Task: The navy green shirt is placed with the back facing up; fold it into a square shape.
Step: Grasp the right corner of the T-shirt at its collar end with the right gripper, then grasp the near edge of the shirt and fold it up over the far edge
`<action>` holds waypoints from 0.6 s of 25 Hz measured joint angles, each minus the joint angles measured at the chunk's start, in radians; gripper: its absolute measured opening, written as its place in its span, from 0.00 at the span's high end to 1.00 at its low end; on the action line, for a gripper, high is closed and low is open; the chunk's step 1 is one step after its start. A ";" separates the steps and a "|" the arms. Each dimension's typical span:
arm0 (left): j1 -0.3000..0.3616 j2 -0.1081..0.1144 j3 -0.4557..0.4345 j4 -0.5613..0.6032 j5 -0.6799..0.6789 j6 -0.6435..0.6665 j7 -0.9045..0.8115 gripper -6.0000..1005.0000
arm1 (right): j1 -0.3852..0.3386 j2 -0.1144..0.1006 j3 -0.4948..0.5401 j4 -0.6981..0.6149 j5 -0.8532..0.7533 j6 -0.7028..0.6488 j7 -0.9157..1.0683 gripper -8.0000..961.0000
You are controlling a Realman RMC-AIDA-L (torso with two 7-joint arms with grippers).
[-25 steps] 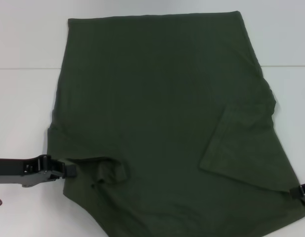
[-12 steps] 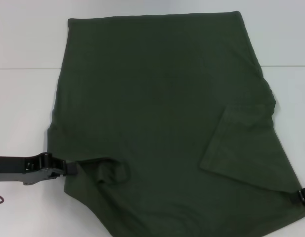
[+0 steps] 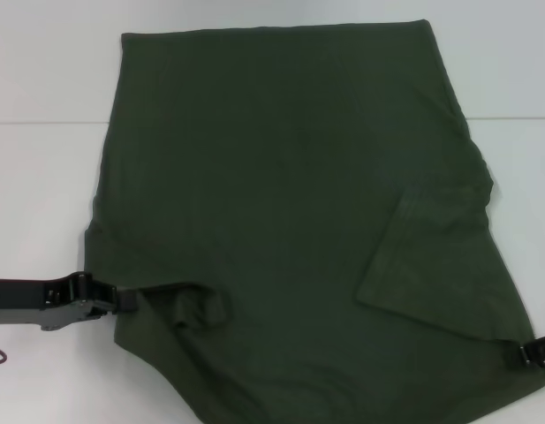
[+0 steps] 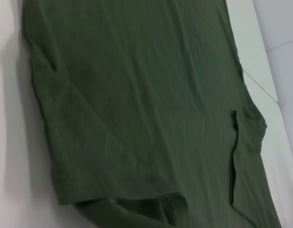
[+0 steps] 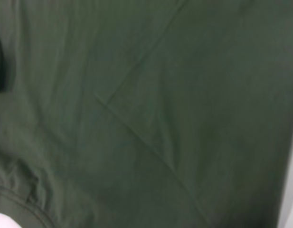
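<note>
While the navy green shirt [image 3: 290, 203] lies plain side up on the white table [image 3: 42, 203], the left gripper [image 3: 122, 299] and the right gripper [image 3: 530, 352] each pinch a near edge.

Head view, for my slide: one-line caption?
Olive shirt back-up, sleeves folded in, left end effector and right end effector at its near corners.

The navy green shirt [image 3: 290, 221] is a plain dark olive green with no print showing. The table [image 3: 42, 194] under it is white. The left gripper [image 3: 122, 300] and right gripper [image 3: 530, 352] are black.
</note>
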 joint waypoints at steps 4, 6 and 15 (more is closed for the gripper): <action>-0.002 0.001 0.000 0.000 0.000 -0.001 -0.001 0.97 | 0.009 0.015 0.000 0.003 0.001 -0.001 -0.002 0.21; -0.003 0.001 0.000 0.000 0.000 -0.002 -0.001 0.97 | 0.014 0.022 0.000 0.003 0.005 -0.007 -0.006 0.21; -0.003 0.003 -0.001 0.000 0.000 -0.003 -0.005 0.96 | 0.026 0.016 0.009 0.007 0.053 -0.045 -0.003 0.22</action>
